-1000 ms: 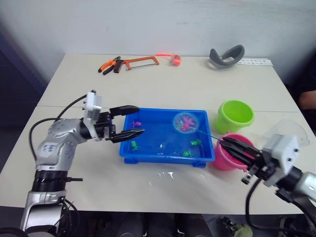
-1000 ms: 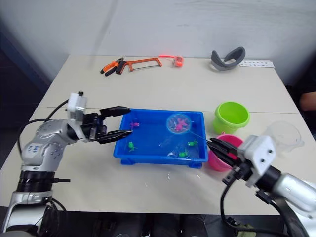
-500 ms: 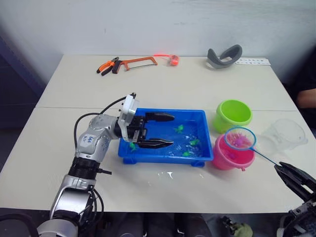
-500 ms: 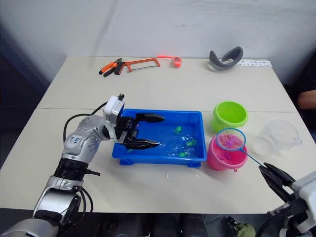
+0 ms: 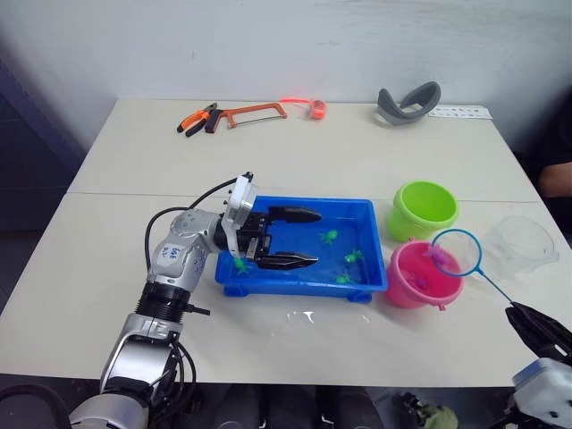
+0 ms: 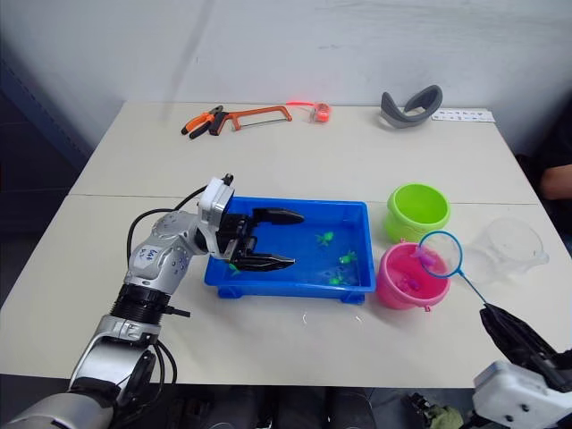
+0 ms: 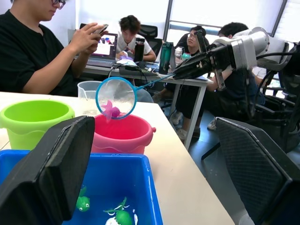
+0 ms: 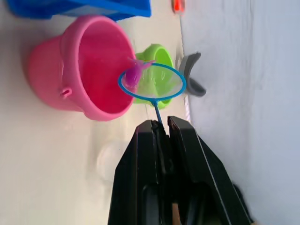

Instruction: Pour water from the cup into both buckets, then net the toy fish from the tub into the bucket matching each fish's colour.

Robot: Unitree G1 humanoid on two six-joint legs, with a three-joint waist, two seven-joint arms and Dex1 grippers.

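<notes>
Net (image 5: 457,252) tilted over pink bucket's (image 5: 420,275) right rim, pink fish (image 8: 133,73) at hoop edge | my right gripper (image 8: 161,129) clamps its handle | my left gripper (image 5: 309,238) gapes wide, empty, over tub (image 5: 295,284) | green fish (image 5: 329,236) in tub.

Blue tub (image 5: 368,213), pink bucket (image 5: 404,288), lime bucket (image 5: 425,211), blue-rimmed net (image 5: 456,252)

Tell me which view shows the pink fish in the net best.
The left wrist view: the pink fish hangs large against the net, side-on. The right wrist view shows it at the hoop's edge; both eye views show a small speck.
</notes>
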